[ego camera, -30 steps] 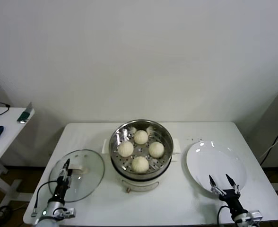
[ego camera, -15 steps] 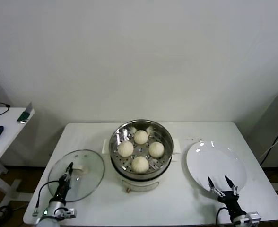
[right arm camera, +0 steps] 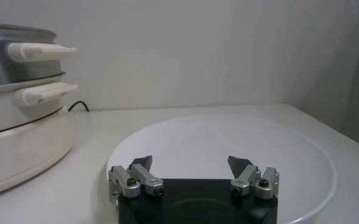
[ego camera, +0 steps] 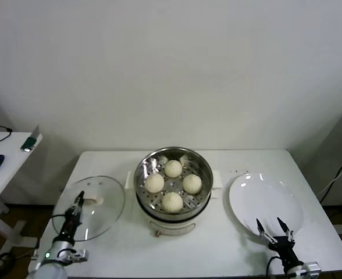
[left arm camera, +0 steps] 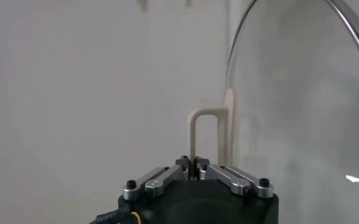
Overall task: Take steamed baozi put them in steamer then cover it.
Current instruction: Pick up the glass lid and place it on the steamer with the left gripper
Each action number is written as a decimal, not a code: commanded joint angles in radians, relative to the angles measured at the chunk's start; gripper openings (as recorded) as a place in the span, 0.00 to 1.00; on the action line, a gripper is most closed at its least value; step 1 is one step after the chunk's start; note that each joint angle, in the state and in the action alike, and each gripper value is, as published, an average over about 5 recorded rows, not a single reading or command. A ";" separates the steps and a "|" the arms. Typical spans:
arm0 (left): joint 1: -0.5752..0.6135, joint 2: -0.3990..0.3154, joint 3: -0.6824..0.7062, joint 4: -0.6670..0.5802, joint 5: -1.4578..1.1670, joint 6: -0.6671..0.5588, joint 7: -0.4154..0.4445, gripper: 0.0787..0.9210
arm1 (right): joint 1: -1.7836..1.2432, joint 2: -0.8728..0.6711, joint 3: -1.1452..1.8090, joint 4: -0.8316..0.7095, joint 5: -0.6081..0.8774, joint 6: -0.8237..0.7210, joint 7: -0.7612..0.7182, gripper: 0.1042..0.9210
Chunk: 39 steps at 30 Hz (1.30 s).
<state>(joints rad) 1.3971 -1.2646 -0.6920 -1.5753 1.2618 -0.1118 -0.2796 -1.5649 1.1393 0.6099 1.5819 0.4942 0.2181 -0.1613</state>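
The left gripper point(left arm camera: 194, 173) is clamped on the glass lid point(ego camera: 95, 200) by its cream handle point(left arm camera: 211, 137) (rigid, probably heavy, breakable); the right gripper point(ego camera: 275, 228) gapes empty.

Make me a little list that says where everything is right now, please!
baozi: four steamed baozi sit inside the steamer
steamer: mid-table, uncovered
cover: glass cover tipped up off the table, left of the steamer
left gripper: left gripper shut on the cover's cream handle
right gripper: right gripper open, holding nothing, at the near edge of the white plate
plate: bare, right of the steamer
left to do: cover not yet on the steamer
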 commanded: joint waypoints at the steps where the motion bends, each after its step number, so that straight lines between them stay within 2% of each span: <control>1: 0.072 0.111 -0.017 -0.325 -0.165 0.160 0.209 0.07 | -0.001 0.002 0.001 0.001 -0.027 -0.006 0.010 0.88; 4: 0.094 0.151 -0.009 -0.417 -0.232 0.303 0.283 0.07 | -0.001 0.002 0.002 0.001 -0.052 -0.013 0.020 0.88; 8: 0.088 0.187 0.006 -0.521 -0.303 0.452 0.341 0.07 | 0.000 0.001 0.001 0.003 -0.063 -0.016 0.023 0.88; 13: 0.043 0.217 0.057 -0.612 -0.297 0.549 0.376 0.07 | 0.001 0.001 0.000 0.017 -0.077 -0.020 0.024 0.88; 19: -0.041 0.231 0.224 -0.642 -0.213 0.627 0.390 0.07 | 0.012 -0.002 -0.008 0.036 -0.079 -0.040 0.013 0.88; 30: -0.244 0.081 0.553 -0.575 0.009 0.717 0.483 0.07 | 0.008 -0.014 0.002 0.059 -0.093 -0.029 0.004 0.88; 35: -0.281 0.006 0.651 -0.547 0.082 0.733 0.525 0.07 | -0.003 -0.021 0.014 0.072 -0.095 -0.026 0.007 0.88; 39: -0.284 -0.083 0.708 -0.519 0.156 0.723 0.537 0.07 | -0.004 -0.023 0.015 0.070 -0.093 -0.021 0.007 0.88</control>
<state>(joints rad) 1.2010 -1.1881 -0.2165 -2.1181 1.2424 0.5576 0.1899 -1.5657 1.1179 0.6186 1.6426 0.4048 0.1941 -0.1538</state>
